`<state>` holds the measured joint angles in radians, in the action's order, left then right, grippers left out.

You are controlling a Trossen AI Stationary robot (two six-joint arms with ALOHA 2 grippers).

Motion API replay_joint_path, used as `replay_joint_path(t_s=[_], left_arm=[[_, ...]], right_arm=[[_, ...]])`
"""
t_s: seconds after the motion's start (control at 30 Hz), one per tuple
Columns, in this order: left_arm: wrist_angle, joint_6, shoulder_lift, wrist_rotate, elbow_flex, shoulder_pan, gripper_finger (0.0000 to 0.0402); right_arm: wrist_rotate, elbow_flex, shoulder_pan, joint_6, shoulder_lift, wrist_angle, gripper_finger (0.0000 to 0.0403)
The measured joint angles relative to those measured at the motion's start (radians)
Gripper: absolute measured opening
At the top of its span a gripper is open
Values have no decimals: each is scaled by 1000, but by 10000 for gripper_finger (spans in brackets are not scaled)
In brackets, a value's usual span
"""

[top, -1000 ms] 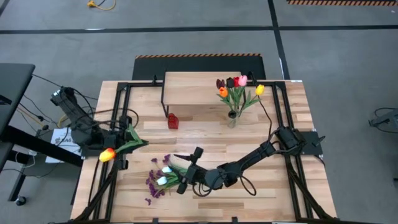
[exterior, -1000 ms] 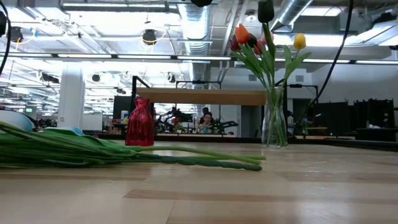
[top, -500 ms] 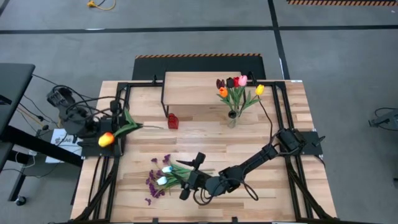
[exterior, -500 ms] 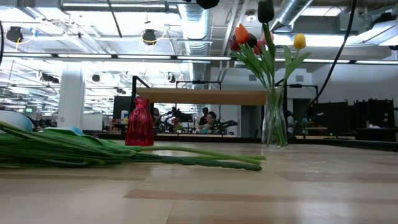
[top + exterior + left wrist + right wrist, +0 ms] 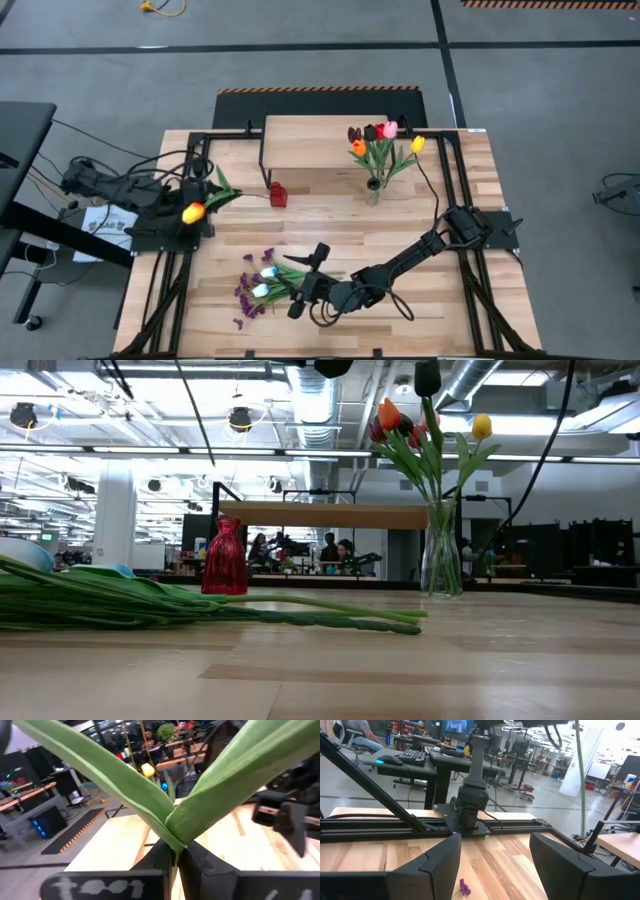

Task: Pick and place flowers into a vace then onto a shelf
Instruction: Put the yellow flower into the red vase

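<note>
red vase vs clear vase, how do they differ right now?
The red vase is opaque and squat; the clear vase is see-through glass and, in the low view, taller. The red vase is empty, with no stems showing, while the clear vase holds tulips. The red vase sits toward the left arm's side, the clear vase toward the right's. Both stand upright on the tabletop by the shelf.

Even, bright overhead light fills the top-down picture, with only faint, soft shadows on the table. In the table-level picture, ceiling strip lights glare across the upper frame, and the near tabletop along the bottom is blurred. In the left wrist picture, broad green leaves close to the lens are soft and the background is hazy. The right wrist picture glares white at upper right.
</note>
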<state>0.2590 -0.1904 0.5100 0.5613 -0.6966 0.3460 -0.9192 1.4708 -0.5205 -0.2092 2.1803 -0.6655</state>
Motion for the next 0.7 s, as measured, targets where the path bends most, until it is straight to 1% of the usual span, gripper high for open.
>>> replay_joint_path(t_s=[0.13, 0.27, 0.4, 0.6, 0.7], left_arm=[[-37, 18, -29, -110, 52, -139, 0], [-44, 32, -29, -193, 85, -271, 0], [-49, 45, -13, -357, 112, -400, 0], [-75, 46, 0, -547, 113, -570, 0], [-76, 46, 7, -617, 113, -646, 0]], right_arm=[[0, 0, 0, -1, 0, 0, 228], [0, 0, 0, -7, 0, 0, 228], [0, 0, 0, -8, 0, 0, 228], [0, 0, 0, -8, 0, 0, 228], [0, 0, -1, -8, 0, 0, 228]])
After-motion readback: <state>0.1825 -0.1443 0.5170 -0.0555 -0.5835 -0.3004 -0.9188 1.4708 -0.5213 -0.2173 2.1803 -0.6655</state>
